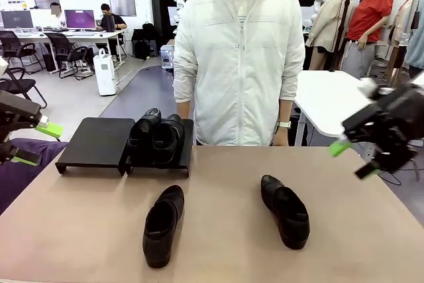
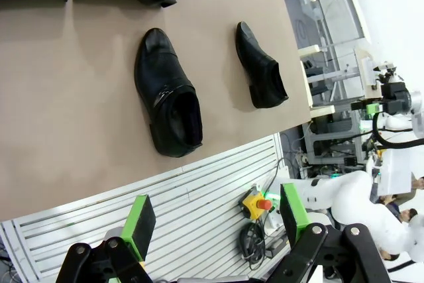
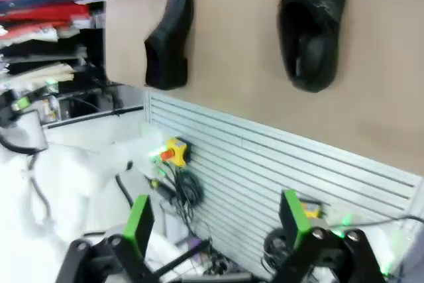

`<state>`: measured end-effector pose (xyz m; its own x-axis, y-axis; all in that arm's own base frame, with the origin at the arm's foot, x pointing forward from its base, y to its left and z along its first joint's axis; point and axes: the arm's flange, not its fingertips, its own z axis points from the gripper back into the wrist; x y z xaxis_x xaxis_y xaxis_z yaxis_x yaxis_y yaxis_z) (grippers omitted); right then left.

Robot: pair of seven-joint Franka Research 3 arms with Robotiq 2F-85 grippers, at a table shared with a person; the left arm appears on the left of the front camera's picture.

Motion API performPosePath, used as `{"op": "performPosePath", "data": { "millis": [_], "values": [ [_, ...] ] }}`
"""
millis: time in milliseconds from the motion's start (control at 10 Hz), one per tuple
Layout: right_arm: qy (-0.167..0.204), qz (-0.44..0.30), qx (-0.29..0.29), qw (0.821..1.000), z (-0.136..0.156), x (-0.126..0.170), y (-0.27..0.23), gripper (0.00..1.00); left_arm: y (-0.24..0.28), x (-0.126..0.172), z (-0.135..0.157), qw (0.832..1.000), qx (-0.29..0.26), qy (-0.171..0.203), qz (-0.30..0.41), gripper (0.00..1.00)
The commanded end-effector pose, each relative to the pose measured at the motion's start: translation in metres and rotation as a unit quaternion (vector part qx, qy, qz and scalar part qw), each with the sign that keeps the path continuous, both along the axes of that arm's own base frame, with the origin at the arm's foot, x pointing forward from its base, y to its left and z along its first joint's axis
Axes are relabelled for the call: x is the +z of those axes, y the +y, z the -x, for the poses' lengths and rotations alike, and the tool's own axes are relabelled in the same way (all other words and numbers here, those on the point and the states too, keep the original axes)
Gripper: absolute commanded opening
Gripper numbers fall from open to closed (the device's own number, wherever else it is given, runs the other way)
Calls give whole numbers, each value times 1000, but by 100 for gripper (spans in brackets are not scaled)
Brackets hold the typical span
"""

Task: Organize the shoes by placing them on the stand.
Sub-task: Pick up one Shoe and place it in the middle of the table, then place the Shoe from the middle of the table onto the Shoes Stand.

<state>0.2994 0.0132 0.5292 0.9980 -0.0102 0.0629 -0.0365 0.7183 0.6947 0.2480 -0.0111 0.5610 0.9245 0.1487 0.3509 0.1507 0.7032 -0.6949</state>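
Two black shoes sit side by side on the right stand platform; the left platform is bare. Two more shoes lie on the tan table: one front-centre, one to its right. My left gripper hovers open off the table's left edge. My right gripper hangs open off the right edge, nothing between its fingers. The left wrist view looks down past the open gripper at both loose shoes. In the right wrist view the open gripper is well clear of the loose shoes.
A person in a white jacket stands at the table's far edge, hands low behind it. A purple cloth lies at the left edge. A white table stands behind on the right. Slatted base with a red stop button lies below the near edge.
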Motion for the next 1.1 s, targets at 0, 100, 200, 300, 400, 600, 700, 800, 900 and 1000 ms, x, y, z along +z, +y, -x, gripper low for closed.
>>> {"op": "performPosePath", "data": {
  "millis": [0, 100, 200, 300, 400, 600, 700, 800, 900, 1000],
  "values": [
    [-40, -49, -61, 996, 11, -16, -13, 100, 2, 0, -1, 1000, -9, -7, 8, 97],
    [0, 0, 0, 1000, 0, 0, 0, 100, 2, 0, -1, 1000, -9, -7, 8, 97],
    [0, 0, 0, 1000, 0, 0, 0, 100, 2, 0, -1, 1000, -9, -7, 8, 97],
    [0, 0, 0, 1000, 0, 0, 0, 100, 2, 0, -1, 1000, -9, -7, 8, 97],
    [0, 0, 0, 1000, 0, 0, 0, 100, 2, 0, -1, 1000, -9, -7, 8, 97],
    [0, 0, 0, 1000, 0, 0, 0, 100, 2, 0, -1, 1000, -9, -7, 8, 97],
    [0, 0, 0, 1000, 0, 0, 0, 100, 2, 0, -1, 1000, -9, -7, 8, 97],
    [0, 0, 0, 1000, 0, 0, 0, 100, 2, 0, -1, 1000, -9, -7, 8, 97],
    [0, 0, 0, 1000, 0, 0, 0, 100, 2, 0, -1, 1000, -9, -7, 8, 97],
    [0, 0, 0, 1000, 0, 0, 0, 100, 2, 0, -1, 1000, -9, -7, 8, 97]
  ]
}}
